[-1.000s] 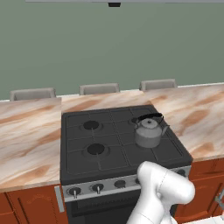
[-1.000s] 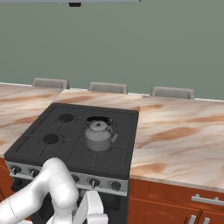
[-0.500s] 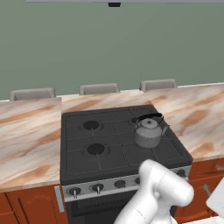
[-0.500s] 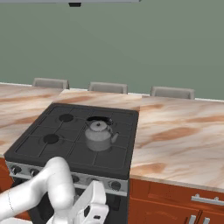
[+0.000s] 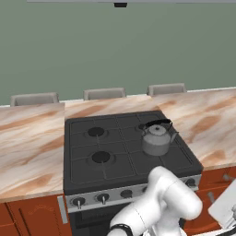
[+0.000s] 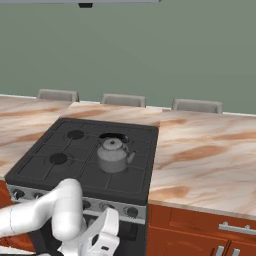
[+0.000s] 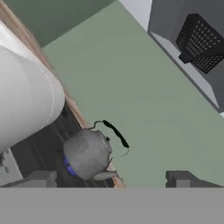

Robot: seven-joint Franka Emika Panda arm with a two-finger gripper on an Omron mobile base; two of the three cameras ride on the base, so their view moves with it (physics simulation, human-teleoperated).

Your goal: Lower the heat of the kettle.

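The squat grey kettle with its arched black handle stands on the front right burner of the black stove. In the right base view the kettle sits mid-stove. My gripper is open, its two dark fingertips far apart and nothing between them. It hangs low in front of the stove and looks up at the kettle, where a blue flame shows under its base. The stove's front knobs run along the panel, partly hidden behind my arm.
Marble counters flank the stove on both sides, with red-brown cabinets below. A grey range hood hangs above. My white elbow stands in front of the knob panel.
My elbow has bulged up and to the right before the stove front, and the hand has come further into view at the lower right. The kettle stands where it was.
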